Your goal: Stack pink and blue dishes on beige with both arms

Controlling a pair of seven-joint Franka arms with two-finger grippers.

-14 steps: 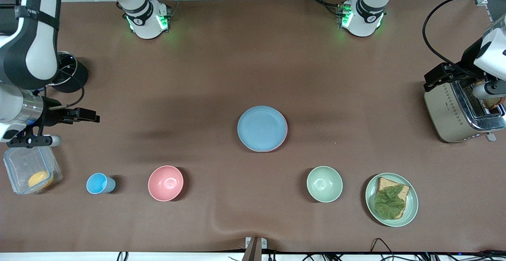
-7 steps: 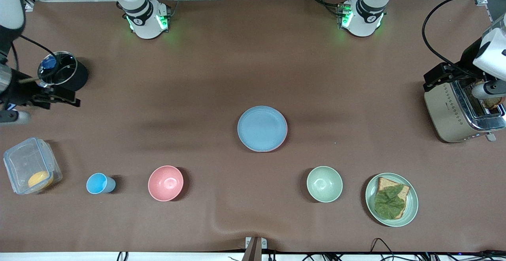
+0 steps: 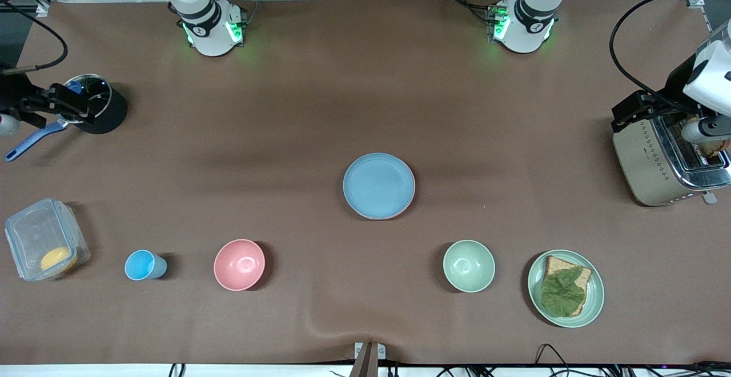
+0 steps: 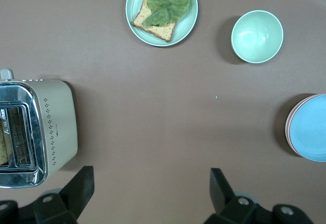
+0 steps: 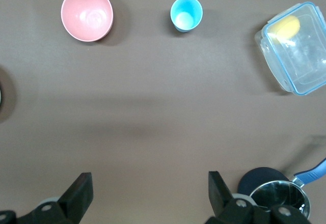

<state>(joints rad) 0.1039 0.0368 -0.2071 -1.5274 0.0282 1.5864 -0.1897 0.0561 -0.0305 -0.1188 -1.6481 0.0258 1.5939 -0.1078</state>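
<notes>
The light blue plate (image 3: 378, 184) lies in the middle of the table, on top of a stack. A thin pink rim (image 3: 406, 207) of the pink plate shows under it. The beige plate is hidden beneath them. In the left wrist view the stack (image 4: 310, 127) sits at the picture's edge, blue on top. My left gripper (image 3: 628, 115) (image 4: 150, 193) hangs open and empty over the toaster's end of the table. My right gripper (image 3: 74, 104) (image 5: 150, 193) is open and empty beside the black saucepan.
A toaster (image 3: 665, 157) stands at the left arm's end. A green plate with bread and a leaf (image 3: 565, 288), a green bowl (image 3: 469, 265), a pink bowl (image 3: 239, 264), a blue cup (image 3: 141, 265) and a clear box (image 3: 44, 245) line the edge nearest the front camera. The black saucepan (image 3: 97, 105) has a blue handle.
My right gripper has drawn back from above the clear box toward the saucepan. The left arm and the plates have not moved.
</notes>
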